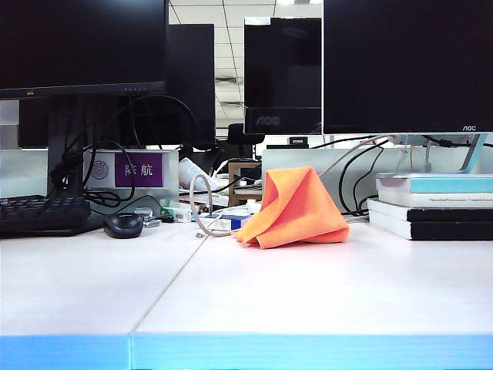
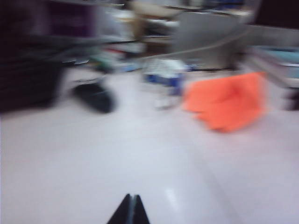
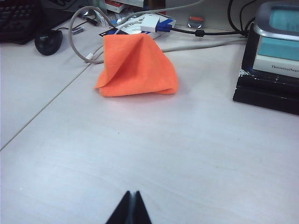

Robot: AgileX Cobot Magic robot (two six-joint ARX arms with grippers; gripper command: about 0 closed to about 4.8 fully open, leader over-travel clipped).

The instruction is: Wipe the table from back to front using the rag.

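Exterior view: a crumpled orange microfibre rag (image 1: 296, 210) stands peaked at centre on the white table (image 1: 308, 293); neither claw shows.
Left wrist view, blurred: the left claw (image 2: 130, 212) is closed and empty, the rag well beyond it.
Right wrist view: the right claw (image 3: 130, 210) is closed, empty, well short of the rag.

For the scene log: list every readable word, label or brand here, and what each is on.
"AOC": right monitor, lower right corner.
"AOC": back monitor, lower bezel.
"陸航": purple label.
"Theoretical Neur...", cut off: book spine.
Blue and white box: too small to read.
Left wrist view: blurred, unreadable.
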